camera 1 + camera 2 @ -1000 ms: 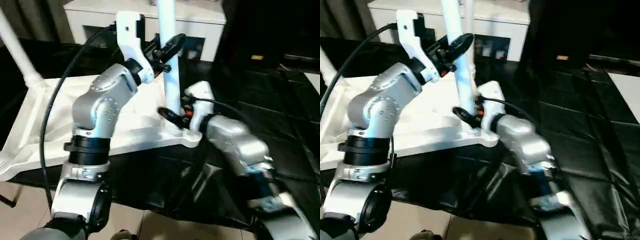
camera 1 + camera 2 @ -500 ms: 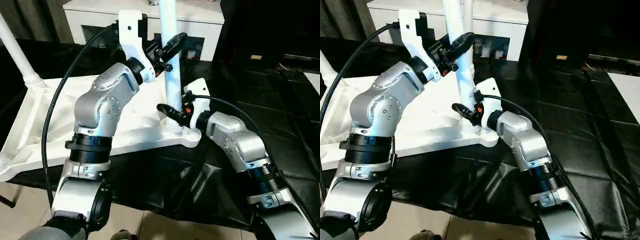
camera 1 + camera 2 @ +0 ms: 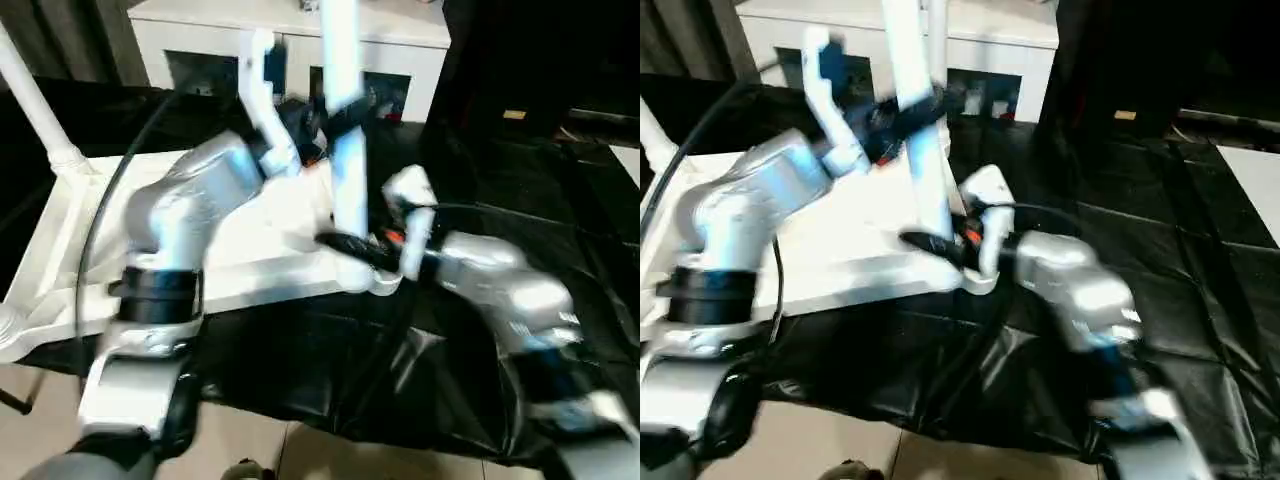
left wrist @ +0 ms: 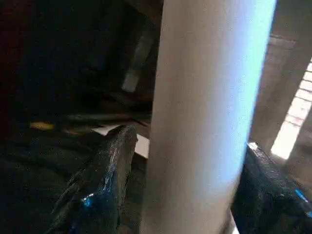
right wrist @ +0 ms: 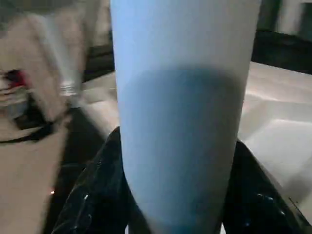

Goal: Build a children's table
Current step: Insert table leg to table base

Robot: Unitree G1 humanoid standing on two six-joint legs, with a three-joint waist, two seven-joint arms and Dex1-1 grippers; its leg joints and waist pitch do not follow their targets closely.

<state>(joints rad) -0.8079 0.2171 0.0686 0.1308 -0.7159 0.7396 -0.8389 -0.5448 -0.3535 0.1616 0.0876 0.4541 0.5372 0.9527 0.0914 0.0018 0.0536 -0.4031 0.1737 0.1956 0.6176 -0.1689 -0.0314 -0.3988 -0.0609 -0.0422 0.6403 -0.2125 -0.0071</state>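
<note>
One black-draped work table (image 3: 560,180) fronts white cabinet (image 3: 400,40).

A white glass-door cabinet (image 3: 400,45) is standing well beyond the jaws. Black cloth (image 3: 1160,240) is draping the tabletop beneath and beside them, hanging over its near edge above a pale tiled floor (image 3: 260,445).

A black-draped work table (image 3: 480,170) carries the white tabletop (image 3: 60,260), lying underside up, its near corner socket just below the right gripper (image 3: 340,243). Beige floor (image 3: 40,420) shows below.
</note>
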